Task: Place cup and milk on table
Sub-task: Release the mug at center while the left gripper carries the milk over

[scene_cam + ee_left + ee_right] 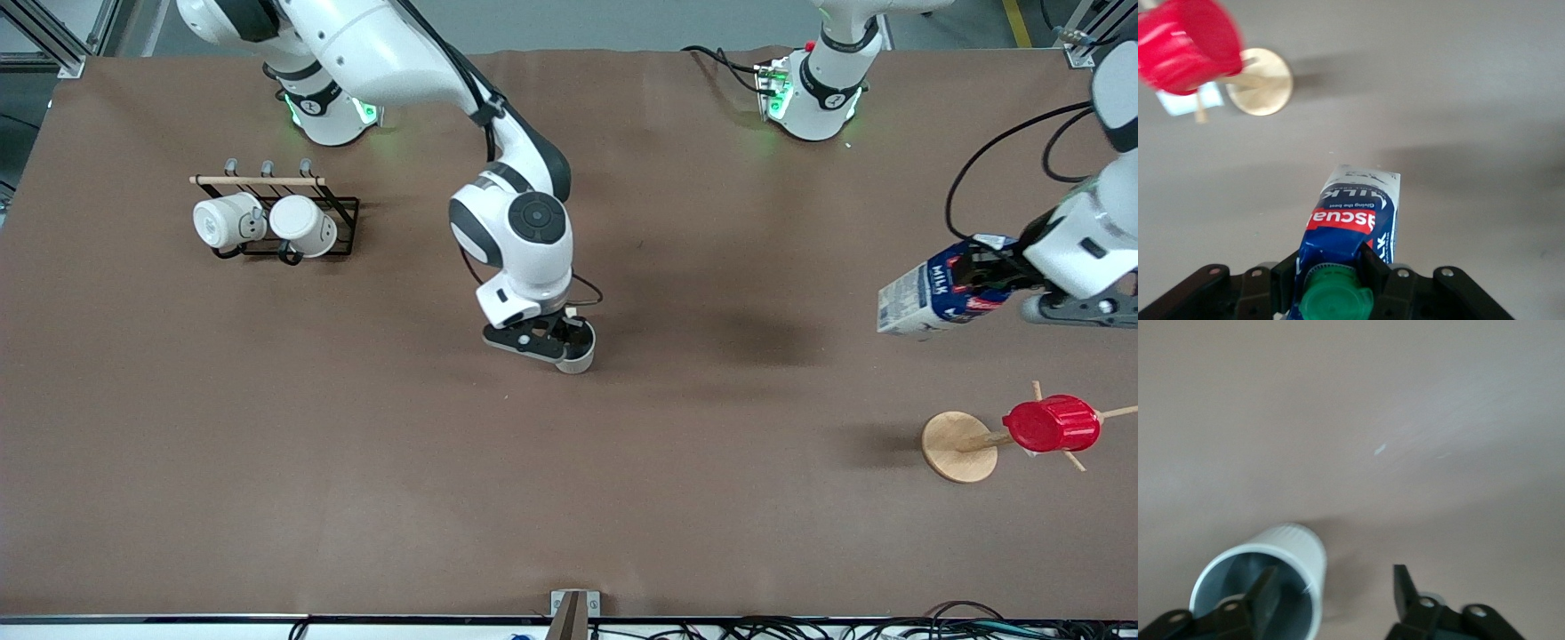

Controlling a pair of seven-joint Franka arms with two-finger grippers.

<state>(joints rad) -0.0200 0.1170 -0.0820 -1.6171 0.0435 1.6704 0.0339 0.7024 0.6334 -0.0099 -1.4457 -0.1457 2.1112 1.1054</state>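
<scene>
The pale grey-white cup (580,358) stands upright on the brown table (356,462) near its middle. My right gripper (562,342) is low over it and open, with one finger inside the cup and the other outside. In the right wrist view the cup (1298,547) shows its grey inside around one finger of that gripper (1336,577). My left gripper (989,276) is shut on the top of the blue and white milk (925,298) and holds it tilted in the air over the left arm's end of the table. The left wrist view shows the milk (1355,213) and its green cap in that gripper (1333,263).
A black rack (342,222) with two white mugs (222,222) lying on it stands near the right arm's base. A red ribbed cup (1051,424) hangs on a wooden stand with a round base (956,447), nearer to the front camera than the milk.
</scene>
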